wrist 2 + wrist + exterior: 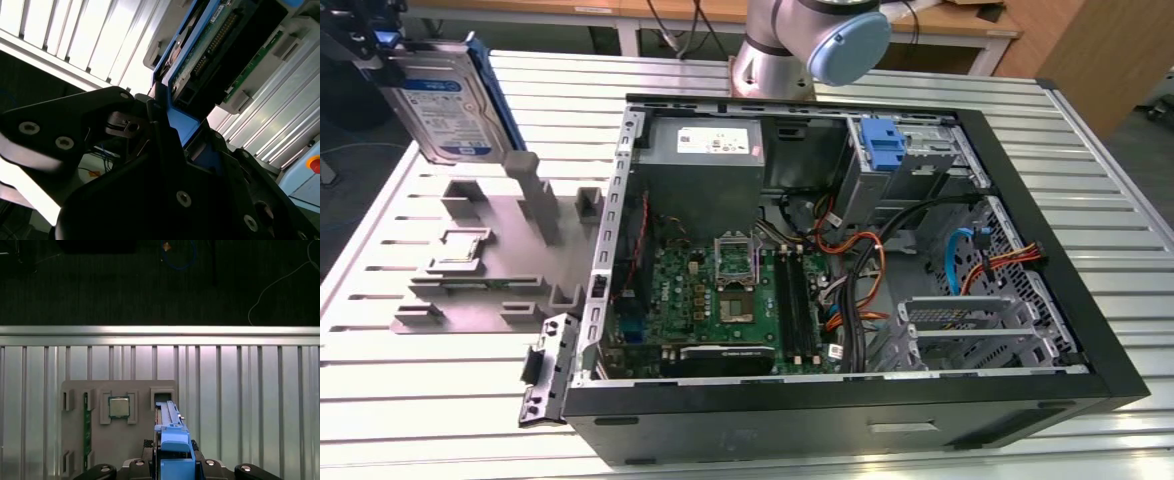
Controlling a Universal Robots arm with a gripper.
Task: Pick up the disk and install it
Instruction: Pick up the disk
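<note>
In the exterior view the disk [450, 100], a silver-grey drive with a white-and-blue label in a blue carrier, hangs upright in the air at the far left, above the grey fixture [480, 270]. My gripper [384, 48] is shut on its upper end. The first wrist view looks down the disk's edge [172, 437], with the gripper [172, 467] clamped on the blue carrier and the fixture's slot just beyond. The second wrist view shows the disk's green circuit-board side [215, 45], and the black fingers [125, 107] pressed against the carrier.
An open black computer case [1067, 330] lies on the slatted metal table [427, 400], with the motherboard, cables, a blue bracket [887, 150] in the upper bay and a metal drive cage [967, 325]. The fixture holds a small square chip [118, 406] and a green memory stick [87, 430].
</note>
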